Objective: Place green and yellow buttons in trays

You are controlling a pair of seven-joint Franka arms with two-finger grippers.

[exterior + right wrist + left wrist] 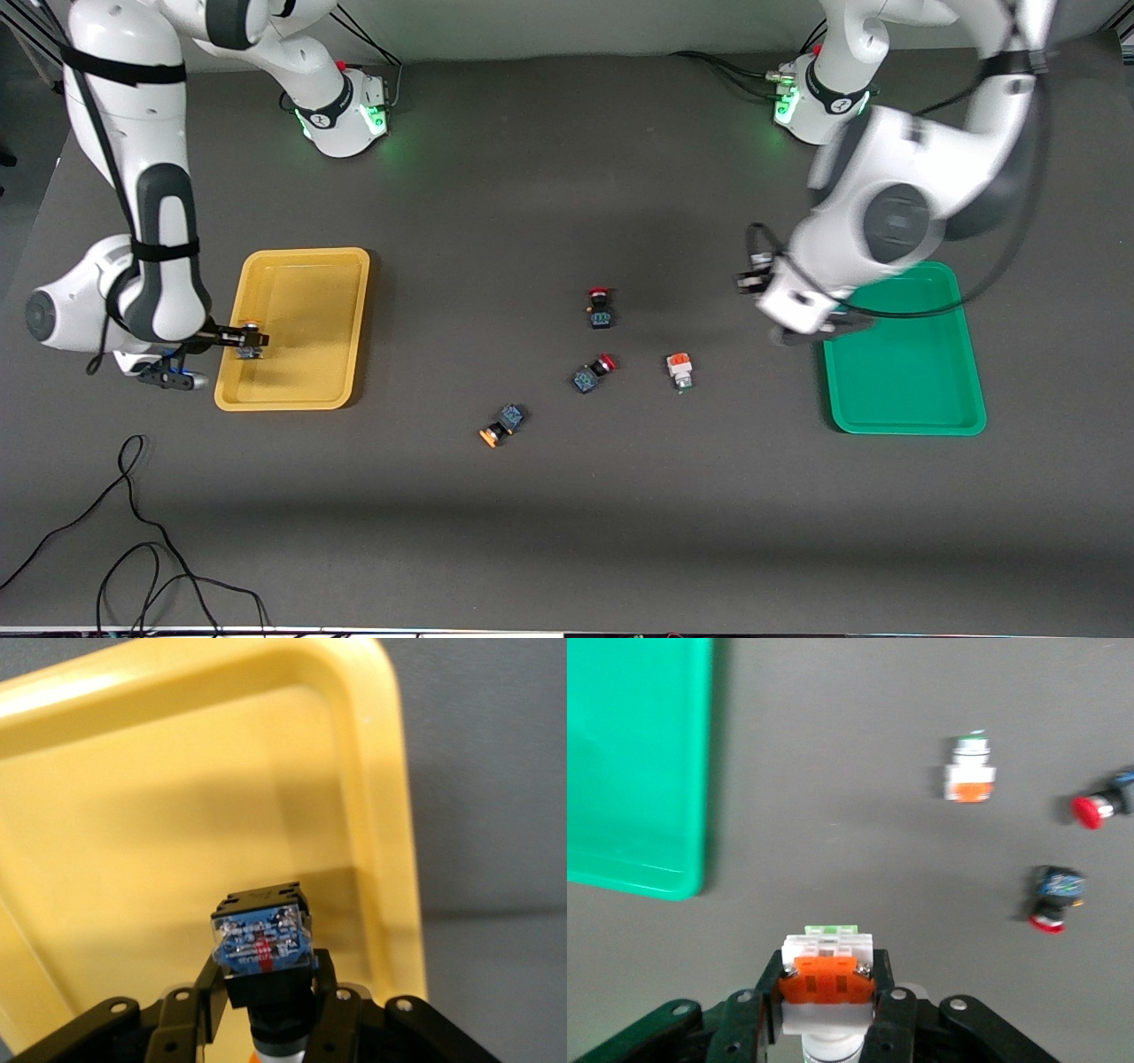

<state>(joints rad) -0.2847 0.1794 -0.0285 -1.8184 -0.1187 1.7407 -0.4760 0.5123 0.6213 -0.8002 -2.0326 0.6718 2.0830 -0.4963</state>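
Nearest the front camera on the dark desk [567,532] lies a black-bodied button with a yellow-orange cap [500,424], on its side around the middle of the desk. Slightly farther from the camera rest a red-capped switch [592,373] and, beside it toward the left arm's end, a white-grey button with an orange block [679,370]. A second red-capped switch [600,308] sits farther still.

Toward the right arm's end of the desk is the yellow tray [345,266]. The right gripper [264,1003] hangs over that tray, just inside its long rim, jaws clamped on a black-bodied button with a clear blue end [262,943]; the front view shows a bit of orange at the held piece.

Toward the left arm's end lies the green tray [912,390]. The left gripper [827,1003] is over bare desk just beside that tray's edge, jaws clamped on another white-grey button with an orange block [827,974]. The green tray shows nothing lying in its visible part.
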